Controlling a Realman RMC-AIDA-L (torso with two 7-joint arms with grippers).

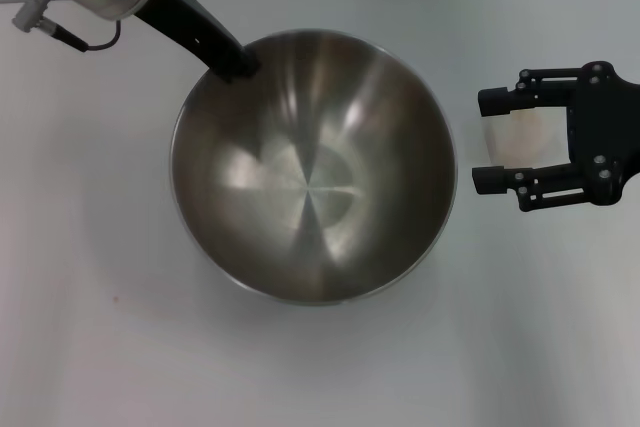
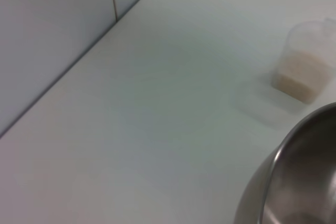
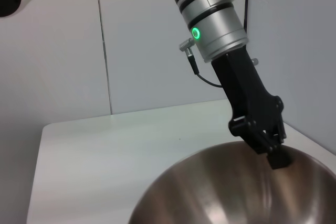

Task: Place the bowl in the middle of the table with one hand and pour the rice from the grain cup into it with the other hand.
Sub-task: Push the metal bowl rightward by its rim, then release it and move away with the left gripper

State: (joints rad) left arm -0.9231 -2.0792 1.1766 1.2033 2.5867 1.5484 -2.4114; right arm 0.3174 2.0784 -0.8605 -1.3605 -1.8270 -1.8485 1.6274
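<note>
Bowl (image 1: 312, 167) shiny steel, empty; left claw (image 1: 238, 66) pinching rim.

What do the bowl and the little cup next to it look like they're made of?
The bowl: probably stainless steel, brushed and shiny, with streaky reflections inside. The grain cup: seemingly clear plastic, since the rice shows through its wall.

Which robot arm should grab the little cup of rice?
The right. Its open right gripper is already above the grain cup, while the left gripper is at the bowl rim, apparently holding it.
</note>
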